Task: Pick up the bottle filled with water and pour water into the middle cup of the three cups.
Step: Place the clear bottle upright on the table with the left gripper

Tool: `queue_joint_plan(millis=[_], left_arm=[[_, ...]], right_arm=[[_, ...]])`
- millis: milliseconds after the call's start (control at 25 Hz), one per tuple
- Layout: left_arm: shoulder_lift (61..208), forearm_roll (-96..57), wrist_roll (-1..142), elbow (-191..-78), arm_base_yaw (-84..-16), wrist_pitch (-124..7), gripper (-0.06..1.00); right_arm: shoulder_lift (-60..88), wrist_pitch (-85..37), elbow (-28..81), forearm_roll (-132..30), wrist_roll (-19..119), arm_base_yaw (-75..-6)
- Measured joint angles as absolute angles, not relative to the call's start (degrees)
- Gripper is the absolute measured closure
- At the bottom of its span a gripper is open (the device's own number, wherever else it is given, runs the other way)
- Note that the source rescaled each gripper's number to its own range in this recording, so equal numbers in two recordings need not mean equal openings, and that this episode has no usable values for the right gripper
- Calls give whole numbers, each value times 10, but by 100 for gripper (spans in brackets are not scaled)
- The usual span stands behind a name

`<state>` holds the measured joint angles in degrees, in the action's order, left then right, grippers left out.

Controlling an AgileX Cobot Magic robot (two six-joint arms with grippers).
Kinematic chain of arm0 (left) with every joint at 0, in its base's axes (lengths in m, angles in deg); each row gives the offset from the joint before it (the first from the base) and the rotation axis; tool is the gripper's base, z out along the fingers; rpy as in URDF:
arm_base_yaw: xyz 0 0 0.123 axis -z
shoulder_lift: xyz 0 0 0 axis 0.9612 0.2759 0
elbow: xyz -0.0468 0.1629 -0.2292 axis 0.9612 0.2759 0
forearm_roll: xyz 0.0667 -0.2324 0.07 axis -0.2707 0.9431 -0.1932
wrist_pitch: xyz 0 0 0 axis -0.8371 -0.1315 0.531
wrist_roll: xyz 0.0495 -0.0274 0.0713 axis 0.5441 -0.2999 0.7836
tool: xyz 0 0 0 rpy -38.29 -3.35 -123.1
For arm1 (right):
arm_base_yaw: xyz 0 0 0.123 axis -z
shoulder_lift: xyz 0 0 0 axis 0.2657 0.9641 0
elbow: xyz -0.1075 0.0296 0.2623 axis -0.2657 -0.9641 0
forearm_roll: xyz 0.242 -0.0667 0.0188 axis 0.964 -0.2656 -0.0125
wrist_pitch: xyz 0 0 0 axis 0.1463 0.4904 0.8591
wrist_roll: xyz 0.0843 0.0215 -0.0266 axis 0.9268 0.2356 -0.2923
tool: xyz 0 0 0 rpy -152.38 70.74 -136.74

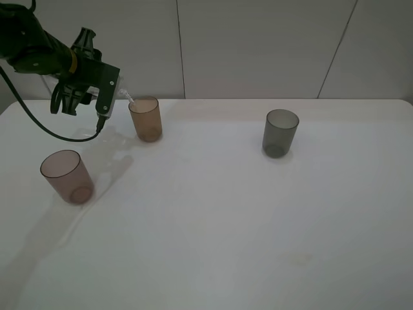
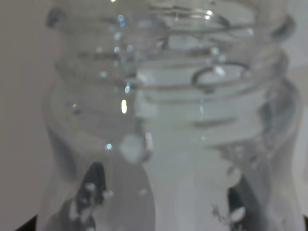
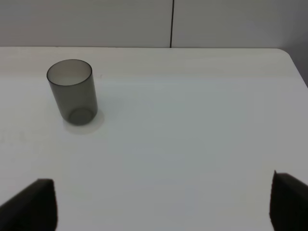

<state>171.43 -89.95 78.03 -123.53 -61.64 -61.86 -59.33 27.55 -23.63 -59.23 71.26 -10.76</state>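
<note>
My left gripper [image 1: 115,92] is shut on the clear bottle [image 1: 126,97] and holds it tipped on its side at the back left. The bottle's open neck points at the rim of the amber middle cup [image 1: 146,119], right beside it. The left wrist view is filled by the bottle's threaded neck [image 2: 168,96], with water drops inside and dark fingers [image 2: 94,179] at its sides. The pinkish-mauve cup [image 1: 66,175] stands front left. The dark grey cup [image 1: 280,132] stands to the right and also shows in the right wrist view [image 3: 72,91]. My right gripper [image 3: 161,207] is open and empty.
The white table [image 1: 226,226] meets a white panelled wall at the back. The left arm's black cable [image 1: 45,129] hangs over the table's back left. The table's right edge [image 3: 298,72] shows in the right wrist view.
</note>
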Motion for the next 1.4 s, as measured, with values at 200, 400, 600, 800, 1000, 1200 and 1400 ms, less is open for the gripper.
queue_joint_plan(millis=[200,400,600,800,1000,1200,1400], left_arm=[[1714,-911,780,-1235,-617,-625,93],[1714,-912,780,-1237,-617,-621,93],[1714,-912,780,-1238,-617,-610,93],[1714,-912,793,-1238,-617,-609,93],[1714,-912,806,-1238,-617,-606,93],[1714,-913,812,-1238,-617,-600,93],[1714,-919,824,-1238,-617,-599,93]], right_arm=[[-593,276,-236,-596,713,-108],[-593,276,-236,-592,713,-108],[-593,276,-236,-592,713,-108],[-593,276,-236,-592,713,-108],[-593,276,-236,-592,713,-108],[-593,276,-236,-592,713,-108],[-593,276,-236,-592,713,-108]])
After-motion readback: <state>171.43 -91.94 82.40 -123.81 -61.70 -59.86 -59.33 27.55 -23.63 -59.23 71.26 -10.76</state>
